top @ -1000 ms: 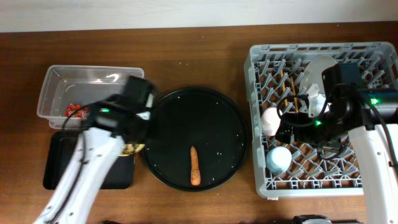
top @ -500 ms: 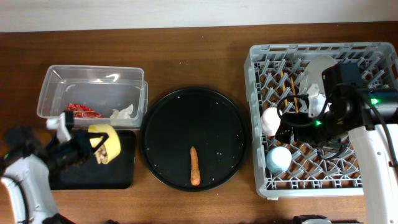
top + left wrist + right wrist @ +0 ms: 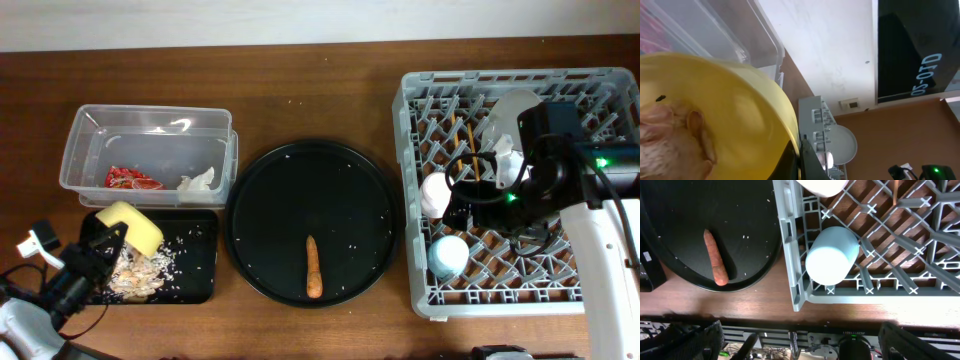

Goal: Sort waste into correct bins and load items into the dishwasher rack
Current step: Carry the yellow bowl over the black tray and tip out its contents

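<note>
My left gripper [image 3: 103,247] is shut on the rim of the yellow bowl [image 3: 130,227], which is tipped over the black tray bin [image 3: 195,285]. In the left wrist view the bowl [image 3: 725,110] fills the left half of the frame, and the gripper [image 3: 801,156] pinches its edge. Beige food scraps [image 3: 140,272] with rice lie in that tray. The clear tub [image 3: 150,135] holds a red wrapper [image 3: 130,179] and a white tissue [image 3: 198,181]. A carrot piece [image 3: 313,267] lies on the round black tray [image 3: 300,180]. My right gripper [image 3: 478,205] hangs open over the dishwasher rack [image 3: 600,290], empty.
The rack holds a blue cup [image 3: 832,255], a white-pink cup [image 3: 435,193], a grey plate [image 3: 510,110] and chopsticks [image 3: 470,140]. In the right wrist view the carrot [image 3: 715,257] and the rack's front left corner [image 3: 795,300] sit near the table's front edge.
My left arm swung from beside the clear tub down to the lower left. The bowl tipped and its scraps now lie in the black tray. The right arm has not moved.
</note>
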`<act>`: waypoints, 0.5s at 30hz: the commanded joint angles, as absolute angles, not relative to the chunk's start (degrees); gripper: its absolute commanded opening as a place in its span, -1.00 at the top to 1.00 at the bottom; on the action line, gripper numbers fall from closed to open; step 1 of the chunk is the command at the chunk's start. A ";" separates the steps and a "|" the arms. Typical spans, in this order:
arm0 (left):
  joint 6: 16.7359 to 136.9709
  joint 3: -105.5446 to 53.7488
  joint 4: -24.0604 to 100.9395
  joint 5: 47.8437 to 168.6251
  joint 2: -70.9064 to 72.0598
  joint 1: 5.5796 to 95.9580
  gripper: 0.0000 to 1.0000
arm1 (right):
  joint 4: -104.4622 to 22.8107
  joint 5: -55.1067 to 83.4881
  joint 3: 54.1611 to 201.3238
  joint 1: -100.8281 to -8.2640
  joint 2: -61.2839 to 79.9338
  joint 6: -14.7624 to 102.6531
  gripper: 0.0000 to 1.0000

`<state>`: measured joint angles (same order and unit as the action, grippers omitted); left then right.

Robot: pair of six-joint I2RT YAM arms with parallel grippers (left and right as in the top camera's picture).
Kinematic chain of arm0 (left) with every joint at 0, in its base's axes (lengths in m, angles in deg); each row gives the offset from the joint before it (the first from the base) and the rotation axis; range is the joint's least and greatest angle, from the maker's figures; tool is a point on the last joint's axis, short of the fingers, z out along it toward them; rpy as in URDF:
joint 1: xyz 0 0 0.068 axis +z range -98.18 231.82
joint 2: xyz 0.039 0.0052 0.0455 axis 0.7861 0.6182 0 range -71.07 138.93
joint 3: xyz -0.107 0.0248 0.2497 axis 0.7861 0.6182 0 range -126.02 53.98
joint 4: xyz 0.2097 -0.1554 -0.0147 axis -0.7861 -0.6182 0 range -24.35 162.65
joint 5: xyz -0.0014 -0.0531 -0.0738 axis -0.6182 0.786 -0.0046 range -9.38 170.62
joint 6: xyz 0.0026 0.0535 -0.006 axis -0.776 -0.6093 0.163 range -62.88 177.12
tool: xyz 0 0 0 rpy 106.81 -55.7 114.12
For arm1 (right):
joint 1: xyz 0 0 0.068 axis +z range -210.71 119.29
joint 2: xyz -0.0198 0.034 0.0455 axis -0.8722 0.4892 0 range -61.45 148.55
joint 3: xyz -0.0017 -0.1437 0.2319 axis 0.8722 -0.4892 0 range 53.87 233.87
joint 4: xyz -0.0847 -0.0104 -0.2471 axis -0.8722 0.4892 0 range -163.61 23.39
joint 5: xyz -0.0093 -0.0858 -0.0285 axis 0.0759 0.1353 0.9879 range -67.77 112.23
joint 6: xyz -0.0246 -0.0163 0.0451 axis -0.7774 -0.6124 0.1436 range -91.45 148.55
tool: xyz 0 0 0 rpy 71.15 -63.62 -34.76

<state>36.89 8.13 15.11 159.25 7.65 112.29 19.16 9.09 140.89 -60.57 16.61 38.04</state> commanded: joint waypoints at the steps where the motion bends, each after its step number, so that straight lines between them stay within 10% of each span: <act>1: 35.55 8.53 14.54 163.71 7.01 112.53 1.00 | 19.14 8.78 140.74 -60.72 16.68 38.50 -0.97; 15: 36.69 8.57 11.50 163.27 7.06 111.91 1.00 | 19.14 8.78 140.74 -60.72 16.68 38.50 -0.97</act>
